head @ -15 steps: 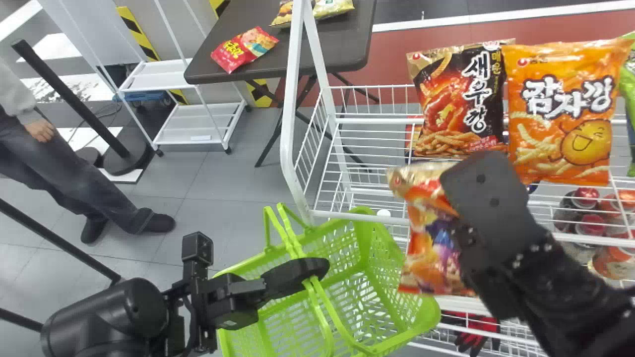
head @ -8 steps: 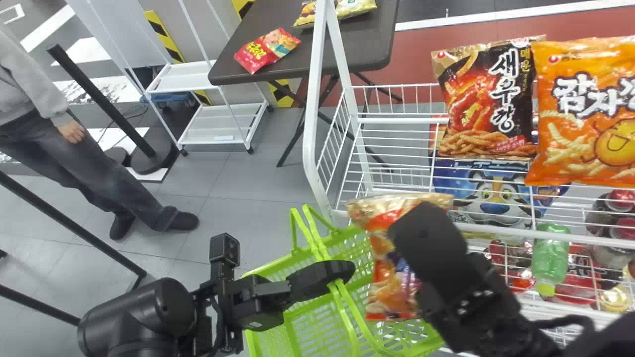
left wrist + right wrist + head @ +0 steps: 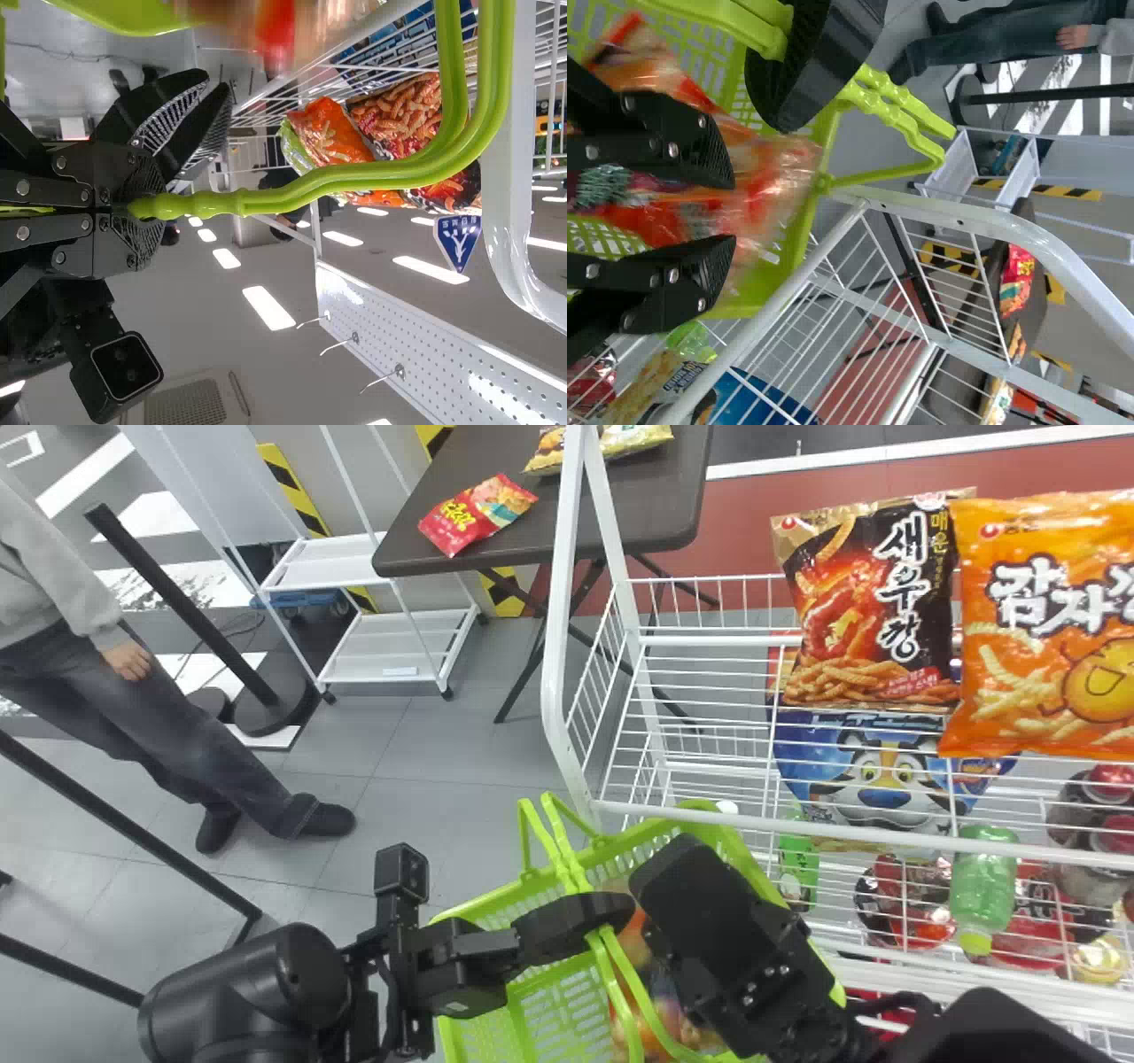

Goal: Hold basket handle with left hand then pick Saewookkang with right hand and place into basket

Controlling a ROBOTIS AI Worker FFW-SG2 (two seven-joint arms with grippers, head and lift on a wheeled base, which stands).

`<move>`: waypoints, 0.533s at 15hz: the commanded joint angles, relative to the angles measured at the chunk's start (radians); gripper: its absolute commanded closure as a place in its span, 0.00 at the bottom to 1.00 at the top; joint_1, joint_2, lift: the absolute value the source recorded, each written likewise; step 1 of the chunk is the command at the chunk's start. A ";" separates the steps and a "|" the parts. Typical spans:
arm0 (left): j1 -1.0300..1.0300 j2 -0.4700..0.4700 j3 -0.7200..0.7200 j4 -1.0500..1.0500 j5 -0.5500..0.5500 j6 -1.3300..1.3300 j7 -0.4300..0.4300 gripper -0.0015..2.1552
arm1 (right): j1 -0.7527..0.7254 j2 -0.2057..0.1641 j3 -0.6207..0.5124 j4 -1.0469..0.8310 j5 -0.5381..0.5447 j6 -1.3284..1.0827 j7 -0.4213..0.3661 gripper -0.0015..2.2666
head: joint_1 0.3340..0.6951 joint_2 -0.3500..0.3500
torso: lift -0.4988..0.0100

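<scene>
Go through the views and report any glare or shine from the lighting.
Head view: pale highlights on the shelf's orange bag; left wrist view: ceiling lights glaring as white strips, with glossy streaks on the basket handle and white rack post; right wrist view: patchy shine on the snack bag over the basket.
</scene>
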State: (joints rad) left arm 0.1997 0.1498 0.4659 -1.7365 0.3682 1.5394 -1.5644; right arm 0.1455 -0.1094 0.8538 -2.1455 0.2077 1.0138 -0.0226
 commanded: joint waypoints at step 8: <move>0.000 0.002 -0.001 0.005 0.000 0.032 0.000 1.00 | 0.235 -0.056 -0.420 0.105 -0.031 -0.892 -0.030 0.03 | 1.00 1.00 | 0.94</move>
State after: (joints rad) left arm 0.1997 0.1523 0.4648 -1.7332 0.3682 1.5394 -1.5646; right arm 0.3286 -0.1624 0.5271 -2.0656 0.2103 0.2580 -0.0522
